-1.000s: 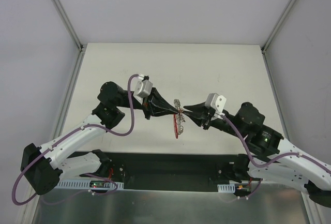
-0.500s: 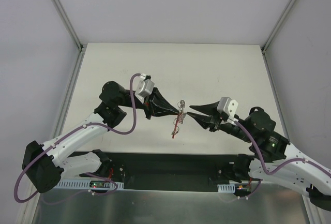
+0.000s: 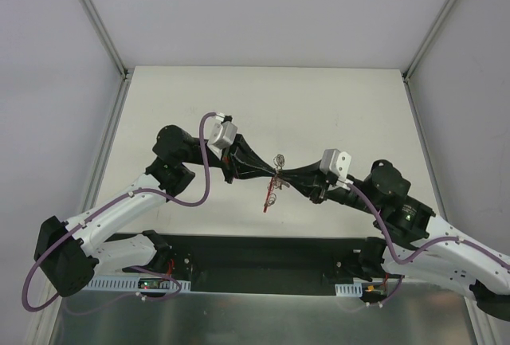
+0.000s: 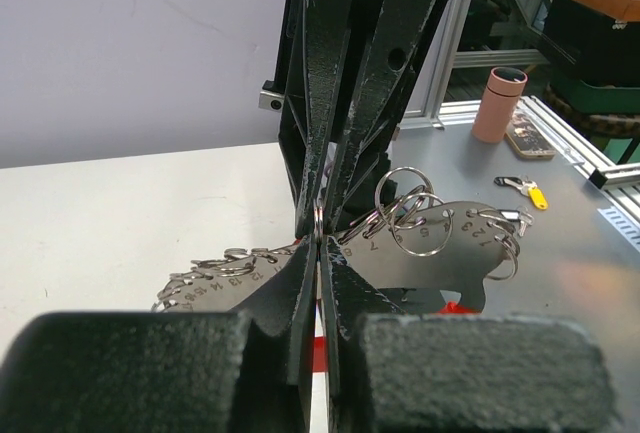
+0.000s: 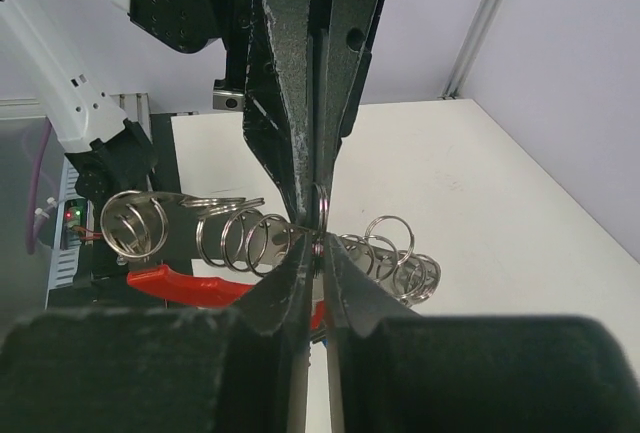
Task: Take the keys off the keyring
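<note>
Keyring [image 3: 269, 198] hangs where left hand [image 3: 272, 173] and right hand [image 3: 284, 176] meet, both pinching its wire.

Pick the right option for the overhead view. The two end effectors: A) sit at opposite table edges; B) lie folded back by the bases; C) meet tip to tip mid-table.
C: the left end effector and right end effector meet tip to tip at the keyring.

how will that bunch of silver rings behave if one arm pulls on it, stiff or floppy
Probably floppy: the ring bunch is many loose wire loops fanned at different angles, so it should shift rather than hold shape. The thin shiny wire looks slippery to pinch. The red band hanging below may sway.
</note>
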Controlling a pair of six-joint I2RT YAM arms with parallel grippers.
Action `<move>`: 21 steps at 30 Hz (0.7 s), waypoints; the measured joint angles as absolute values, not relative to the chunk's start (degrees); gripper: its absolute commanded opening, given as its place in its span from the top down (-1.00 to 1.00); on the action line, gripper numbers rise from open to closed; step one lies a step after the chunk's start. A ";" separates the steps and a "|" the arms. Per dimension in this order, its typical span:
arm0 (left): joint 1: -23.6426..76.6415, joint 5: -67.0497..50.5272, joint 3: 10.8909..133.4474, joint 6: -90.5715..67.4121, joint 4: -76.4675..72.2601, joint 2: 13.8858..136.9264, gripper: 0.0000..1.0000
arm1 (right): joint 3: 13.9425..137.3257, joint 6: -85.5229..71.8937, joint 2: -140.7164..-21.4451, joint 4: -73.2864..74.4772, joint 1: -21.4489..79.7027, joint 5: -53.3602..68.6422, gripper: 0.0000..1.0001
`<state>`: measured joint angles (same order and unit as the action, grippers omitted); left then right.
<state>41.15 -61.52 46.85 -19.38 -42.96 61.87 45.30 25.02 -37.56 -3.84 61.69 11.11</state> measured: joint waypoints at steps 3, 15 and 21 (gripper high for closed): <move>41.15 -61.52 46.85 -19.53 -43.40 61.87 1.00 | 45.30 24.86 -37.71 -4.12 61.69 11.14 0.85; 40.77 -61.32 46.87 -18.83 -42.35 61.91 0.57 | 45.30 24.82 -38.48 -4.21 61.69 10.35 0.98; 40.80 -60.86 46.89 -15.22 -36.14 61.87 0.25 | 45.76 26.33 -38.50 1.54 61.67 8.32 0.98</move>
